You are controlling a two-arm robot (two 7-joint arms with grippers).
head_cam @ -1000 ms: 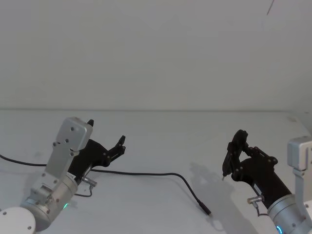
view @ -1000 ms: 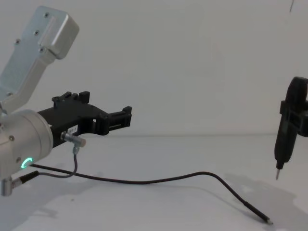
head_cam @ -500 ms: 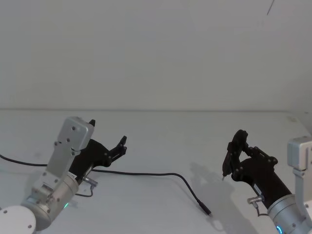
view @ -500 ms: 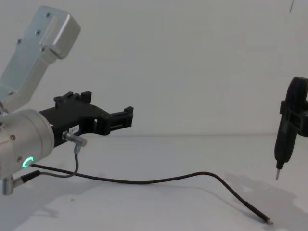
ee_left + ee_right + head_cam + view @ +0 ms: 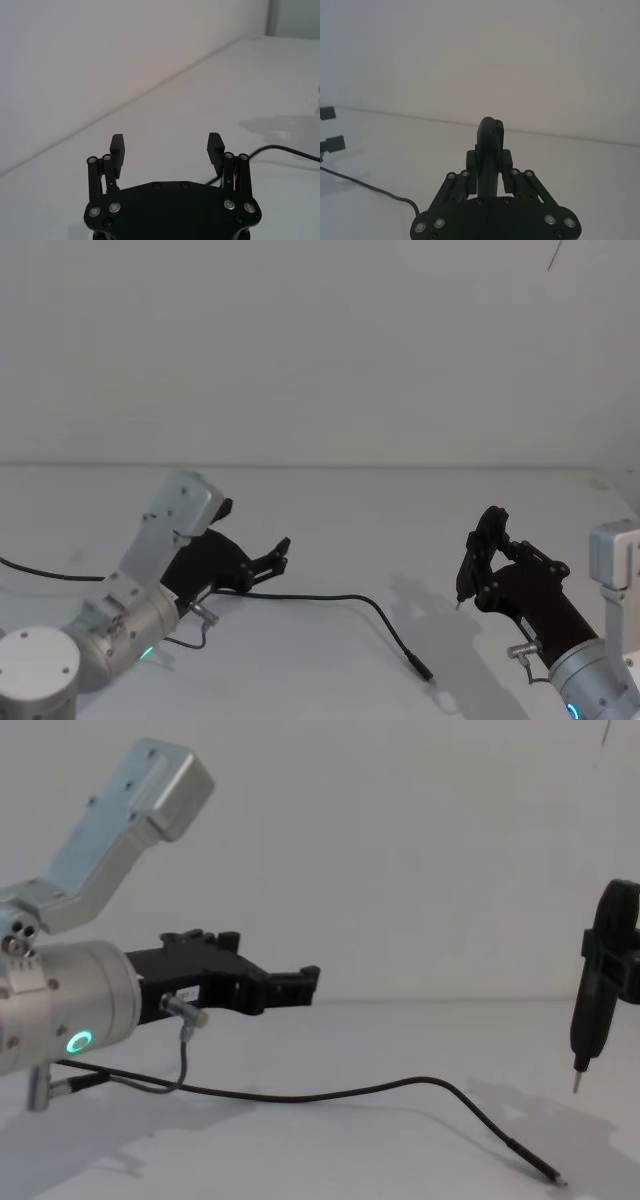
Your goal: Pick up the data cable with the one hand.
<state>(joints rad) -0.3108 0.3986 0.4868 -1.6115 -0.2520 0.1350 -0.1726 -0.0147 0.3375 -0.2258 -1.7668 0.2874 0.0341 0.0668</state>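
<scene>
Left gripper (image 5: 278, 557) has slid along toward the plug (image 5: 421, 669) since a second ago, while the data cable (image 5: 330, 596) hasn't budged. It lies flat on the surface (image 5: 330, 510), a long black cord that humps up a little before dropping to the plug.

From the plug outward: the left gripper hangs over the cord well back from the plug, fingers (image 5: 216, 144) spread wide with nothing between them. On the plug's other side, well apart, the right gripper (image 5: 486, 548) sits parked, clamped on a pen-like tool (image 5: 590, 1010) that points down.

What I'd worry about (just my read): the cord is thin and flush with the surface, so if the fingers close a bit high they grab air, and if they drop too far they scrape the surface. A grip this far from the plug could also leave the plug end dragging or let the cord slide through. The grey looped wire (image 5: 186, 1055) on the left wrist hangs close to the cord too, so it might snag.
</scene>
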